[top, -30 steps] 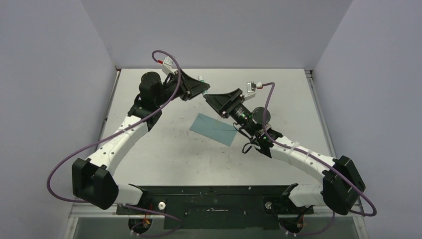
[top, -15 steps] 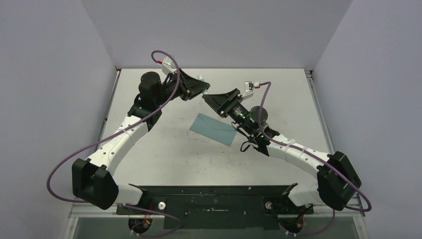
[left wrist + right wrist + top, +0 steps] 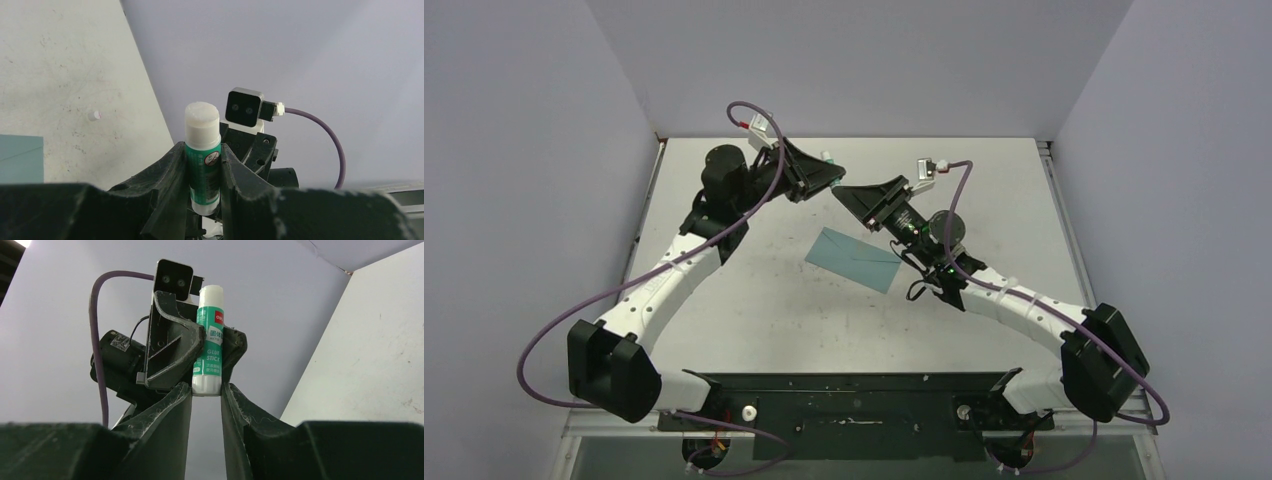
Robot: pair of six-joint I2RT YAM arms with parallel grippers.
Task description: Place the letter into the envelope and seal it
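The teal envelope (image 3: 856, 258) lies flat on the table's middle, and its corner shows in the left wrist view (image 3: 20, 160). The letter is out of view. My left gripper (image 3: 832, 180) (image 3: 202, 150) is raised over the back of the table, shut on a green-and-white glue stick (image 3: 202, 160) held upright across its fingers. My right gripper (image 3: 840, 193) (image 3: 206, 387) meets it tip to tip. Its fingertips press on both sides of the glue stick's (image 3: 208, 350) white lower end.
A small white round piece (image 3: 94, 115) lies on the table (image 3: 754, 300) beyond the envelope. Grey walls close the table at the back and sides. The black mounting rail (image 3: 854, 400) runs along the near edge.
My right gripper's jaws have narrowed onto the glue stick's end, and its wrist has edged toward the left gripper. The left arm and envelope have not moved.
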